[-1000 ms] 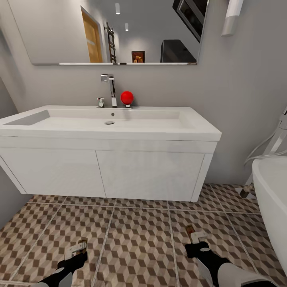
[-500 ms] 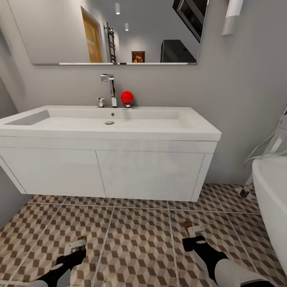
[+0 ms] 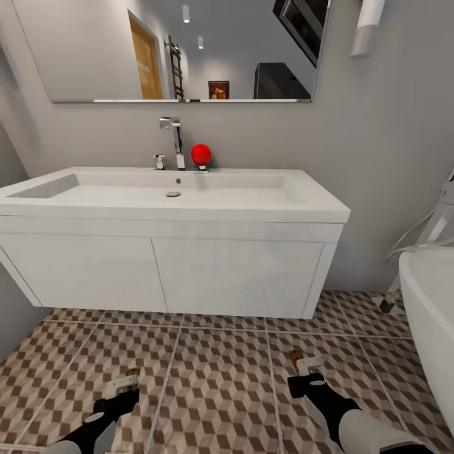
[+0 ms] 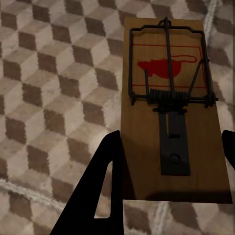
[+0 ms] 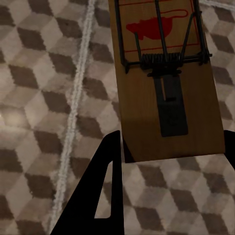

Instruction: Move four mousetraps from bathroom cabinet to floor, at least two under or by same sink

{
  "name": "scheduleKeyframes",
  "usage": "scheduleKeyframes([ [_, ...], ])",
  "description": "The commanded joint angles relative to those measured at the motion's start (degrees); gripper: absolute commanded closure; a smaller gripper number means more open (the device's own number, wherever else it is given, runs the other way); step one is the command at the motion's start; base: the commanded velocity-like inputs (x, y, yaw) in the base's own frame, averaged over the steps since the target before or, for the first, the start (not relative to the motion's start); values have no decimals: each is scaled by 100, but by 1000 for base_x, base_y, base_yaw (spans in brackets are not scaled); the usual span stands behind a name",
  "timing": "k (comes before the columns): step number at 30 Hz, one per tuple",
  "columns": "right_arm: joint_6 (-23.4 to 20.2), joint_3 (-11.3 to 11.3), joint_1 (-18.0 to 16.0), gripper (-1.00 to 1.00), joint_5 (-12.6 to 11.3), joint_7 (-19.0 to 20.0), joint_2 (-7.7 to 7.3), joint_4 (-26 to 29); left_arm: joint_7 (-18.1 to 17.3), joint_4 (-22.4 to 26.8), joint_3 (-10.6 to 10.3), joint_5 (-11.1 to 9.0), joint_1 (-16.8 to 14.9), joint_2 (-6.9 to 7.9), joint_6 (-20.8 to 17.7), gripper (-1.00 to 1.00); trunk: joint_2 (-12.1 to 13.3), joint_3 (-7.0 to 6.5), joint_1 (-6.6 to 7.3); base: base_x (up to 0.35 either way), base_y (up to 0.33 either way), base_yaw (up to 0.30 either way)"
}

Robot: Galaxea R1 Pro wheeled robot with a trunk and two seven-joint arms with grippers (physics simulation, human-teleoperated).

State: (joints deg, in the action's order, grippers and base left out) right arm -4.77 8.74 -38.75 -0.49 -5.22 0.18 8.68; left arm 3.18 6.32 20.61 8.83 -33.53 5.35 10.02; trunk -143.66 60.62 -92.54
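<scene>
Each hand holds one mousetrap well above the cube-patterned bathroom floor (image 3: 221,384), in front of the white sink (image 3: 170,200). My left gripper (image 3: 123,384) (image 4: 171,138) is shut on a mousetrap (image 4: 144,147), a brown board with a wire spring and a red mouse print; its tip shows as a brown bit (image 3: 131,373) in the head view. My right gripper (image 3: 306,364) (image 5: 171,137) is shut on a second mousetrap (image 5: 139,103) (image 3: 296,355). Both boards lie flat between the black fingers, well above the tiles. The white doors (image 3: 236,274) of the cabinet below the basin are shut.
A chrome tap (image 3: 175,142) and a red ball (image 3: 200,154) stand at the back of the basin, under a wide mirror (image 3: 176,50). A white bathtub (image 3: 432,302) with a chrome hose curves in at the right. A grey wall closes the left side.
Both grippers have shifted a little forward toward the sink, carrying their mousetraps along. The camera has not moved.
</scene>
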Motion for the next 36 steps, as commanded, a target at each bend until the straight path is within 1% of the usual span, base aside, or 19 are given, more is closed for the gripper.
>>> scheduleKeyframes([
  [1, -42, 47, -1, 100, -14, -31, -1, 11, 31, -9, 31, 68, -5, -2, 23, 100, -2, 5, 1, 0, 0, 0],
  [3, -42, 48, -1, 100, -13, -31, -4, 11, 38, -8, 33, 67, -5, -5, 24, 100, -2, 5, 1, 0, 0, 0],
  [33, -40, 49, -1, 100, 9, 55, -9, 11, 60, -8, 40, 67, -5, -7, 26, 100, -42, 669, -76, 0, 0, 0],
  [36, -36, 49, -1, 100, 14, 56, -9, 13, 60, -8, 40, 67, -5, -2, 31, 100, -42, 669, -76, 0, 0, 0],
])
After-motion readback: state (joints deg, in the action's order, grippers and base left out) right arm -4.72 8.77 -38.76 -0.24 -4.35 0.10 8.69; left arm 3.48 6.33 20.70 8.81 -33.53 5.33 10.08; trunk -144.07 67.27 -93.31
